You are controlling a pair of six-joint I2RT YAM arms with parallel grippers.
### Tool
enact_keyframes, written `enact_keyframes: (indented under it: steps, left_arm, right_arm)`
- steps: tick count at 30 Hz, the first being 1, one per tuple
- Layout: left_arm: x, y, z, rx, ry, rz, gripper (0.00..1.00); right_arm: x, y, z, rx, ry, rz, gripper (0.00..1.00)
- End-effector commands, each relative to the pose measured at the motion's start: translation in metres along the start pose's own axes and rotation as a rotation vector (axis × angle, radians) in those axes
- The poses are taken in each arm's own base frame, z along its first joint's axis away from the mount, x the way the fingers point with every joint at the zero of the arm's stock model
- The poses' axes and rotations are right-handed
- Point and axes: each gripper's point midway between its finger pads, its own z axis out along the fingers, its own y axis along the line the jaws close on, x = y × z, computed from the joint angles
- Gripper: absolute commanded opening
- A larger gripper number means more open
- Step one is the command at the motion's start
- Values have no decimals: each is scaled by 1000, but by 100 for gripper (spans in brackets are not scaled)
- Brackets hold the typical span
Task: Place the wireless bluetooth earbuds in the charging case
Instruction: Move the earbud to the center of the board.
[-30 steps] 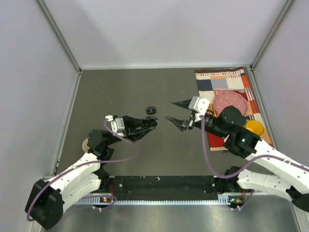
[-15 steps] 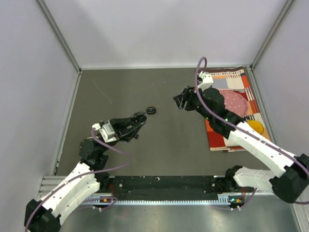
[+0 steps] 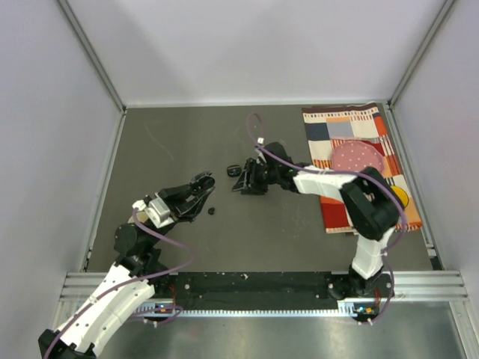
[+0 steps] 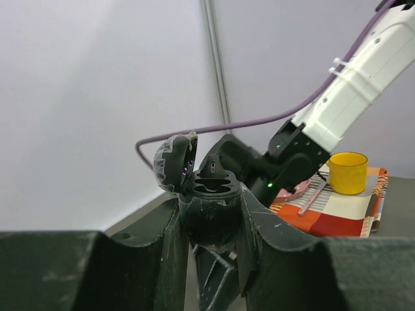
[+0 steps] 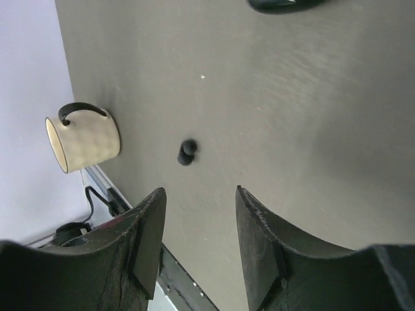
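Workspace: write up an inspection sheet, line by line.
Surface: dark grey table, scuffed.
Job's things: charging case, lid open; one earbud loose on table; others not seen.
Clutter: black oval pod; beige mug; patterned mat bearing pink plate, yellow cup.
Grippers: left gripper shut on case; right gripper open, empty, pointing at earbud.
Cables: purple cable looping off each arm.
Surroundings: pale walls, metal corner posts.

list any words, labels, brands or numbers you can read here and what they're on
None readable. The charging case, the cream mug, the yellow cup and the patterned cloth show no lettering; the cloth carries only coloured blocks and stripes.
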Motion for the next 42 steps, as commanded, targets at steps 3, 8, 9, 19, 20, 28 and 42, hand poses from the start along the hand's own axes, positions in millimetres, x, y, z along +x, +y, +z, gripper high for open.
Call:
enact_keyframes:
  steps: [3, 8, 9, 19, 20, 28, 42]
  left_arm:
    - [-16, 6, 1, -22, -15, 56, 0]
    - [-18, 6, -1, -26, -12, 58, 0]
    - [-16, 6, -1, -25, -7, 55, 0]
    - [-13, 5, -4, -31, -5, 46, 0]
    - [-12, 6, -4, -32, -5, 45, 0]
    - [-10, 6, -5, -37, -3, 41, 0]
    - [-5, 7, -6, -49, -1, 25, 0]
  right_arm:
    - [8, 67, 51, -132, 109, -124, 46]
    - [26, 56, 76, -24, 133, -127, 46]
    - [28, 51, 80, -2, 135, -130, 46]
    - [54, 24, 102, 94, 189, -159, 43]
    - [54, 26, 103, 93, 189, -161, 42]
    - [64, 22, 109, 99, 215, -164, 35]
    - [81, 11, 113, 128, 249, -187, 27]
